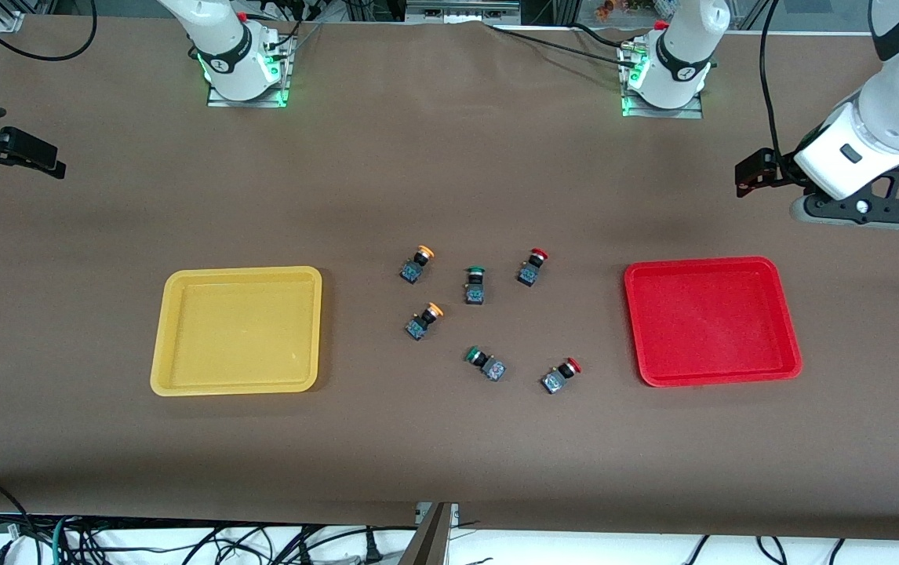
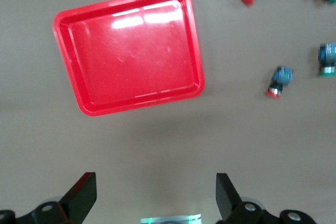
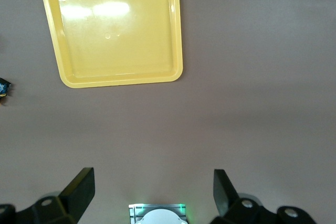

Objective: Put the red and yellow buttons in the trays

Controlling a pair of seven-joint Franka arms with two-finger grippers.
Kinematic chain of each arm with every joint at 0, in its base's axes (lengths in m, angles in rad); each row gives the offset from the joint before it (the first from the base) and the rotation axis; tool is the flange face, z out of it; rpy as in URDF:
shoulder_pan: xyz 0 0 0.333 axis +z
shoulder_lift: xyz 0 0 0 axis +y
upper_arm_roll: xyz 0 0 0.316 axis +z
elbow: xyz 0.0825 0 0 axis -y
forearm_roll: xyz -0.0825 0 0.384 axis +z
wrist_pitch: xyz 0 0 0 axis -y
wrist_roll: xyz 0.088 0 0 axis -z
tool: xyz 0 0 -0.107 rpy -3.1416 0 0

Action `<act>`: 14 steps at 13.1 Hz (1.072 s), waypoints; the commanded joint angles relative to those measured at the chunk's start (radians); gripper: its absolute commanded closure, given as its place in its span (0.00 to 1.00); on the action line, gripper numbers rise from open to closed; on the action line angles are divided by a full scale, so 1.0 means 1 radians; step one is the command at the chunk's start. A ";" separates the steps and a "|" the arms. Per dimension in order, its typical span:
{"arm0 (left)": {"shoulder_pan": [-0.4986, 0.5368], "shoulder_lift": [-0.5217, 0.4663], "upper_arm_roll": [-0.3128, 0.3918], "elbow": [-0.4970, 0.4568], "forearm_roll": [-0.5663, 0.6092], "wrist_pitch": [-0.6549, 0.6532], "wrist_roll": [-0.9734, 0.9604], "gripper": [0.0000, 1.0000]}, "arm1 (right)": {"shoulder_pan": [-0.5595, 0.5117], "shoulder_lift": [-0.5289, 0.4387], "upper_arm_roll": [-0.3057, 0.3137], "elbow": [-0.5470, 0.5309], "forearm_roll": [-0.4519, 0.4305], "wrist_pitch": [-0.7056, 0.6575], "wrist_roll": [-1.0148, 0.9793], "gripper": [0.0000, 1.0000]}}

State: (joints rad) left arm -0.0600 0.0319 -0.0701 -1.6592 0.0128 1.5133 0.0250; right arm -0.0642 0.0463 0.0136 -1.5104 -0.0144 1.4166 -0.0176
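Two yellow-capped buttons, two red-capped and two green-capped lay between our yellow plastic tray and red plastic tray; left gripper and right gripper hovered wide open, empty.

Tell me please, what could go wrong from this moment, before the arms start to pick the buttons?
1. Two green buttons lie among the red and yellow buttons; an open tool could take one by mistake.
2. The yellow buttons and red buttons lie tipped on their sides, so they may roll or slip when pinched.
3. The left tool and right tool hang far apart, yet the buttons sit close together; both arms reaching in might collide.
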 commanded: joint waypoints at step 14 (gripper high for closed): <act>-0.221 0.502 -0.200 -0.084 -0.011 0.587 0.076 0.00 | 0.030 0.216 0.017 0.019 0.010 0.082 0.008 0.00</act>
State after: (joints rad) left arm -0.2509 0.5066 -0.2763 -1.6950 0.0096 1.9854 0.1053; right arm -0.0554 0.2198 0.0270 -1.5102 -0.0119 1.4635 -0.0173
